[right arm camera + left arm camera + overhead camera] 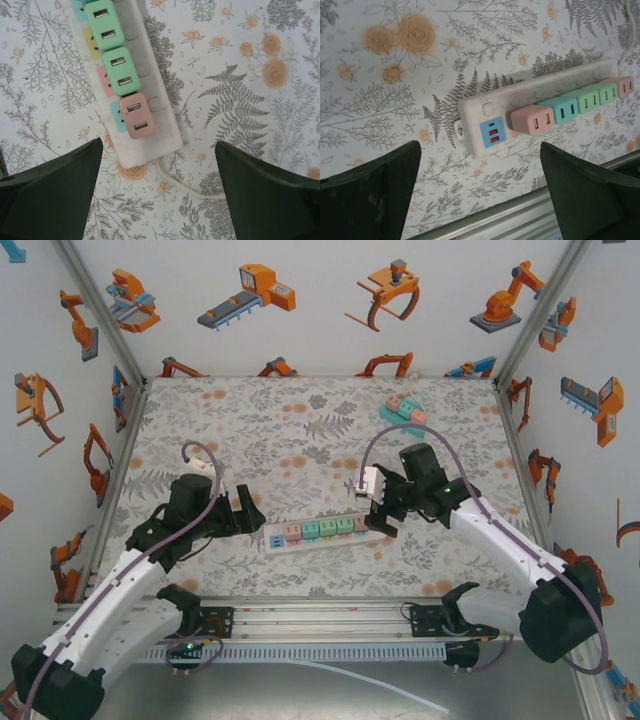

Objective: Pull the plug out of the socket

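The right end effector hangs wide open, the pink plug at its eleven o'clock, seated in the power strip; the left end effector gapes too; pulling unbraced could lift the whole strip.

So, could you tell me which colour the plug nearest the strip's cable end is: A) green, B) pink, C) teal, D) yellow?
B: in the right wrist view the pink plug sits last on the power strip, just before the cable leaves it.
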You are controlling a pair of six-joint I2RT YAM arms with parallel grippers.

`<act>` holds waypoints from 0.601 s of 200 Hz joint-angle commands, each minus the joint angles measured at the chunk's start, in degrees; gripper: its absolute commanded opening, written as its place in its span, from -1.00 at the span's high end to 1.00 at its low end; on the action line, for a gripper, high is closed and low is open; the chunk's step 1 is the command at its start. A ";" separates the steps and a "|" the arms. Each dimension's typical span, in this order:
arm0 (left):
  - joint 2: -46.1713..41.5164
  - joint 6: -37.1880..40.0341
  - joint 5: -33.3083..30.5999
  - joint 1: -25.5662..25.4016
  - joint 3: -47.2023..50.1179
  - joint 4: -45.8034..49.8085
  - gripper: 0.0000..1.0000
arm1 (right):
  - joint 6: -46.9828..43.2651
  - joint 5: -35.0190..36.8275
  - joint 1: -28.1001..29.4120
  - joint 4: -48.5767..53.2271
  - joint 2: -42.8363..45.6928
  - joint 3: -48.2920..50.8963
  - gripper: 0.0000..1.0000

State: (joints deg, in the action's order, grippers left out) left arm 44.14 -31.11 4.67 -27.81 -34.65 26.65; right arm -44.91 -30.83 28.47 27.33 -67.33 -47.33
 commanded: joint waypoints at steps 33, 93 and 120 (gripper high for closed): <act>5.85 -5.79 10.55 3.74 5.28 -8.70 -0.32 | -3.79 -7.59 -0.26 -2.10 -9.23 -0.83 -0.21; 15.13 -5.19 11.43 3.79 6.53 -14.53 -0.01 | -2.96 -8.96 0.59 -4.87 -14.16 -0.44 0.08; 20.26 -5.21 12.95 3.65 5.88 -17.27 -0.01 | -2.82 -8.55 1.13 -4.87 -14.22 -0.43 0.20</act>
State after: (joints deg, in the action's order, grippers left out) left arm 61.17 -35.86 15.44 -24.34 -28.80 13.54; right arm -47.62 -38.00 28.99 23.44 -81.43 -47.35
